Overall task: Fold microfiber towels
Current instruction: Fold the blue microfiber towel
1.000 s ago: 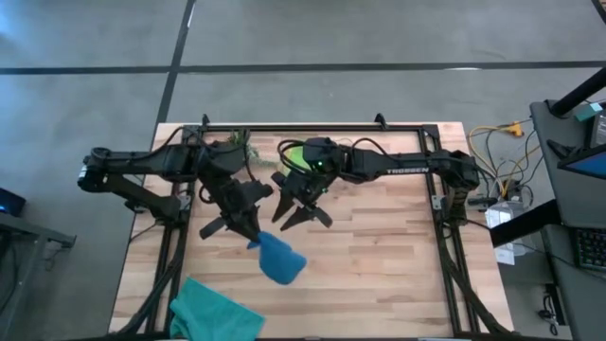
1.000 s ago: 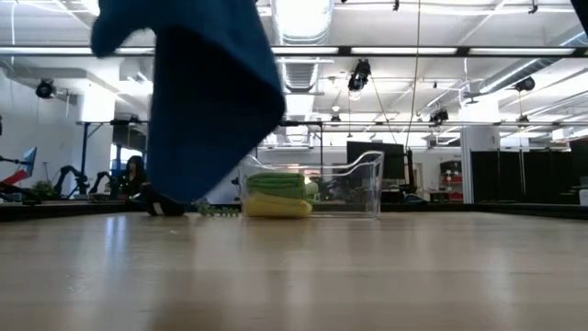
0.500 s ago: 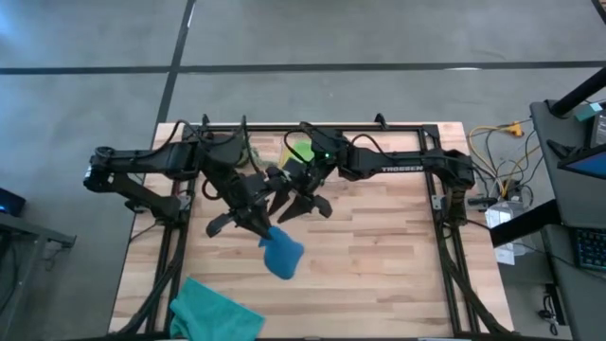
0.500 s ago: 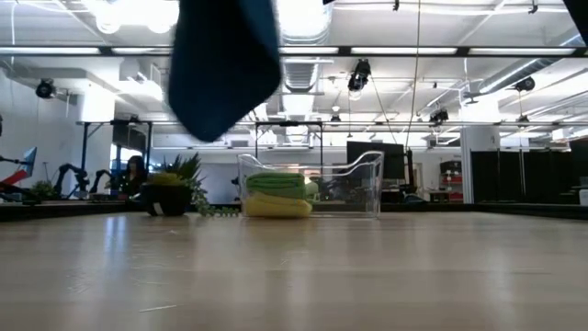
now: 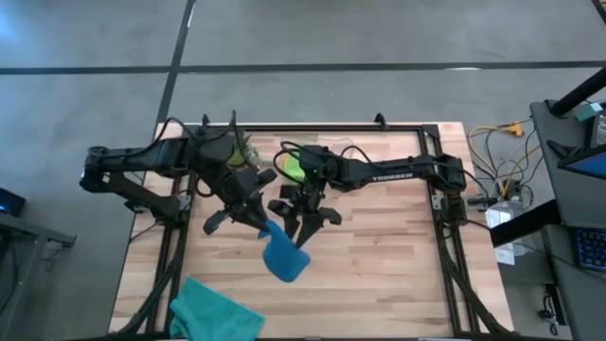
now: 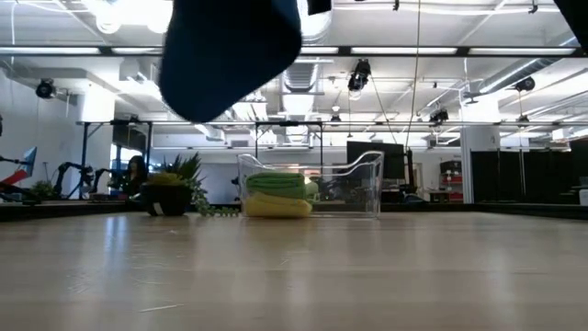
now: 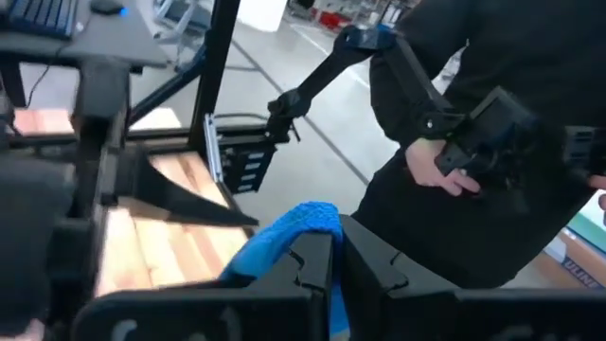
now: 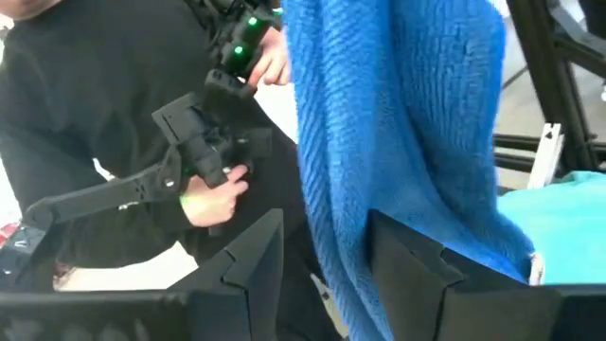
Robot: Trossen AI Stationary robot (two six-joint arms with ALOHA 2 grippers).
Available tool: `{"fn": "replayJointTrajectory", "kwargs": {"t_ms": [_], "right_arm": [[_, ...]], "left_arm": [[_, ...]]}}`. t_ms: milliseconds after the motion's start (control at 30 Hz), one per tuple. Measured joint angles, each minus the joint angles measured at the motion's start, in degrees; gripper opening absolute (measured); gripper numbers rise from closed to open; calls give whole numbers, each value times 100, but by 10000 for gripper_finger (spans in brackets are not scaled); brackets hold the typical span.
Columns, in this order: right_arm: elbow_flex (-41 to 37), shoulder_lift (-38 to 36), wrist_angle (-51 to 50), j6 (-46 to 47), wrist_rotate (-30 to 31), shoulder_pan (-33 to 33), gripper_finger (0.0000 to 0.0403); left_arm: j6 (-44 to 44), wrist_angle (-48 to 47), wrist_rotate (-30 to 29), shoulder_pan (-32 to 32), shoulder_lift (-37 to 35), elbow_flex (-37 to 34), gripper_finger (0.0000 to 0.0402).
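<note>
Wooden surface [image 5: 379,275] fills the middle, both dark arms reaching in over its centre. At the near-left corner lies the teal towel [image 5: 213,313], crumpled and flat, well apart from the action. Up in the air, the blue towel [image 5: 284,256] hangs clear of the wood, bunched and dangling; from the low view it swings high above the surface [image 6: 230,51]. The left pincer [image 5: 258,220] is clamped tight on the towel's top edge, fingers pressed together with blue cloth squeezed between them [image 7: 284,242]. The right pincer [image 5: 301,225] sits just beside it, partly open, its two fingers standing either side of the hanging blue cloth [image 8: 398,142], not pinching it. At the far edge, the clear bin [image 6: 312,184] holds the lime green towel [image 6: 276,184] stacked on the yellow towel [image 6: 276,206], with the potted plant [image 6: 175,184] just beside it.
</note>
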Motion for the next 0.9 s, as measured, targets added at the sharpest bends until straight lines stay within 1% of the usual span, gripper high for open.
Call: {"fn": "replayJointTrajectory", "kwargs": {"t_ms": [133,300,533,633,767,900], "right_arm": [[0,15,2,-65,-28,-13,143],[0,20,0,-33,-279,-42,143],[0,19,-165,11,-427,-54,134],[0,20,-240,6,-409,-61,122],[0,17,-485,-222,-157,-61,100],[0,5,-946,-672,168,-87,52]], "left_arm": [[-31,-231,-41,2,-122,0,0],[-183,-730,-47,2,-260,0,0],[-181,-1641,-395,2,-474,0,0],[-177,-1938,-721,0,-518,0,0],[-167,-2174,-1248,9,-520,-3,0],[-152,-2316,-1665,25,-520,-4,0]]}}
